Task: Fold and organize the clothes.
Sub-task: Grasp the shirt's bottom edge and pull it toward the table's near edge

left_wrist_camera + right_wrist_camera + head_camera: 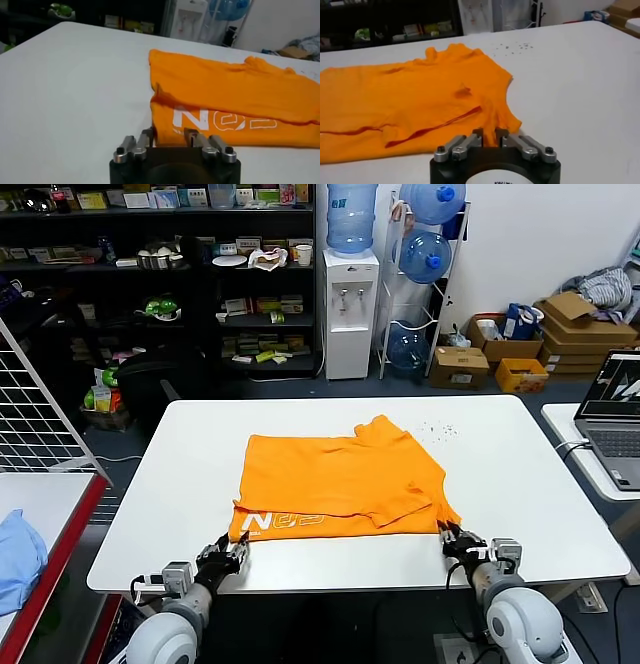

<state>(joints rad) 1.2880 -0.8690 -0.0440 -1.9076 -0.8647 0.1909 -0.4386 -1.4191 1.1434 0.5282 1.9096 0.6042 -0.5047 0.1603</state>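
Head view: the orange T-shirt (340,489) lies flat on the white table (520,484), partly folded, with white lettering showing along its near edge. My left gripper (240,551) sits at the near left corner of the shirt, and my right gripper (449,537) sits at the near right corner. Both are low at the table's near edge. Off to my left, a light blue cloth (17,556) rests on a separate surface; it is not part of this job.

Left wrist view: my left fingers (148,137) stand partly closed on either side of the shirt's near corner, just beside the lettering. A visible gap remains between them, and I cannot tell whether the fabric is fully pinched.

Right wrist view: my right fingers (478,136) are still slightly apart, closing on the orange hem corner between them. The shirt spreads away from this grip toward the far side of the table.

Step in hand, as I judge it: securing both near corners for the next fold. The next move calls for a confirmed left grip, then a slight, low pull of both corners toward me, keeping the hem taut to avoid wrinkles.
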